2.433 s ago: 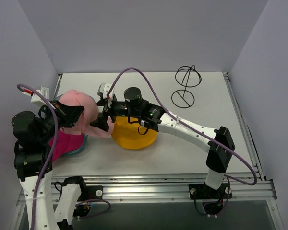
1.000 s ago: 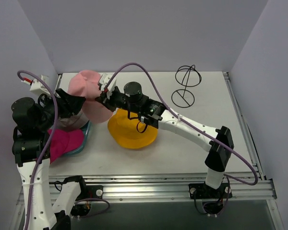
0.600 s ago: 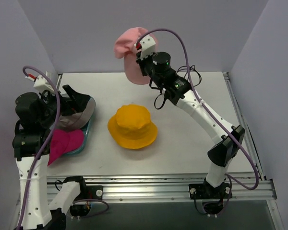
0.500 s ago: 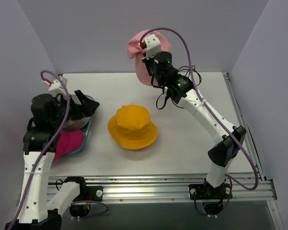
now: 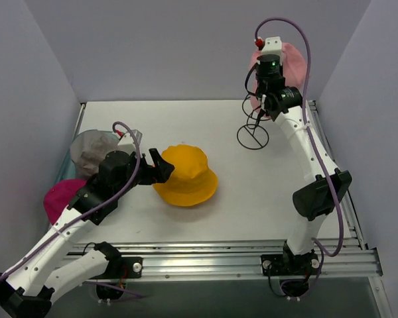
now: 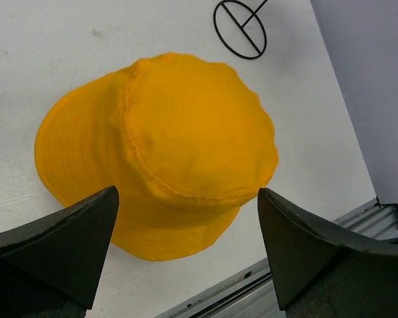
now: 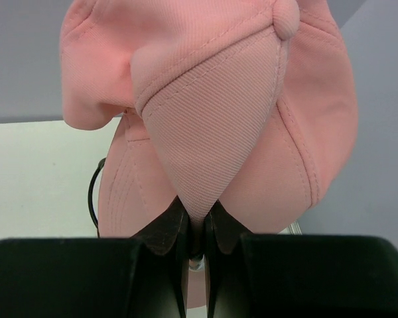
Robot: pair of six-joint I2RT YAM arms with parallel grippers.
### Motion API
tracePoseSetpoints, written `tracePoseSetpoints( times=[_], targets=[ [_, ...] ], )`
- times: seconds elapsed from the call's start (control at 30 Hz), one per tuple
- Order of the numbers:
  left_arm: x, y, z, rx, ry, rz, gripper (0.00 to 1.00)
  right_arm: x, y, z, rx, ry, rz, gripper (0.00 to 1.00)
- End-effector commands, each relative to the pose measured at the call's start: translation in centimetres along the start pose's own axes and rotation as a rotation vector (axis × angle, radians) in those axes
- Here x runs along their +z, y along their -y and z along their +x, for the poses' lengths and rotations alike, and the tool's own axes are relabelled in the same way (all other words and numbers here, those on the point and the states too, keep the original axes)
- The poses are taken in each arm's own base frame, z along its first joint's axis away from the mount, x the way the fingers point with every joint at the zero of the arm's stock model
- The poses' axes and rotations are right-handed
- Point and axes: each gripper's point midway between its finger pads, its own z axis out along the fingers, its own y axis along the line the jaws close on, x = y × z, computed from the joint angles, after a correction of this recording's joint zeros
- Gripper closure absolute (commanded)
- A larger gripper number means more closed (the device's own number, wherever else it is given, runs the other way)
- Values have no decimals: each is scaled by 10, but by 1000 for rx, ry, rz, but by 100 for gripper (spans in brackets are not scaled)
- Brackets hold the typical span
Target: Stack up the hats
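Note:
The yellow bucket hat [image 5: 186, 175] lies crown up mid-table. My left gripper [image 5: 162, 167] hovers at its left edge, open and empty; in the left wrist view the yellow hat [image 6: 166, 139] fills the space ahead of the wide-apart left gripper [image 6: 186, 245]. The grey bucket hat [image 5: 93, 149] rests at the left, and the magenta cap [image 5: 56, 199] lies just in front of it. High at the back right, my right gripper [image 5: 270, 79] is shut on the light pink cap [image 5: 292, 63]. In the right wrist view the right gripper [image 7: 198, 222] pinches a fold of the pink cap [image 7: 212, 106].
A black wire stand [image 5: 253, 132] stands at the back right, under the raised pink cap; its ring also shows in the left wrist view [image 6: 240, 26]. A teal tray edge [image 5: 71, 159] peeks out beside the grey hat. Walls close in on three sides.
The right arm swung the pink cap from the back centre to the far right, above the wire stand. The left gripper let go of the grey hat, opened and moved to the yellow hat.

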Motion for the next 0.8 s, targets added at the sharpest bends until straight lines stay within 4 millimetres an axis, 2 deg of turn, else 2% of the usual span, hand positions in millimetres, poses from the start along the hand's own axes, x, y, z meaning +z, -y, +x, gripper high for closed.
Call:
tracePoseSetpoints(
  times=[0.0,0.03,0.1,0.2,0.3,0.43,0.6,0.67,0.7,0.77],
  targets=[
    [18,-15,3,-28,87,-63,6,-1,-2,-8,52,20,-61,100],
    [21,-17,6,-27,87,-67,6,1,-4,-10,64,35,-81,100],
    [27,-23,14,-19,78,-77,6,11,-7,3,53,10,-91,100],
    [31,-24,20,1,74,-76,6,23,-7,11,44,-8,-98,100],
    [31,-20,24,35,77,-67,6,42,-12,30,41,-52,-106,100],
    [28,-14,24,86,81,-58,6,53,-26,48,5,-90,-161,100],
    [9,-24,15,140,123,-120,6,58,-38,61,-21,-128,-204,98],
    [1,-23,7,130,184,-105,6,62,-41,66,-31,-140,-212,96],
    [0,-27,11,135,187,-108,6,65,-44,71,-37,-151,-212,93],
    [-7,-29,7,129,220,-104,6,66,-46,76,-41,-165,-213,88]
  ],
)
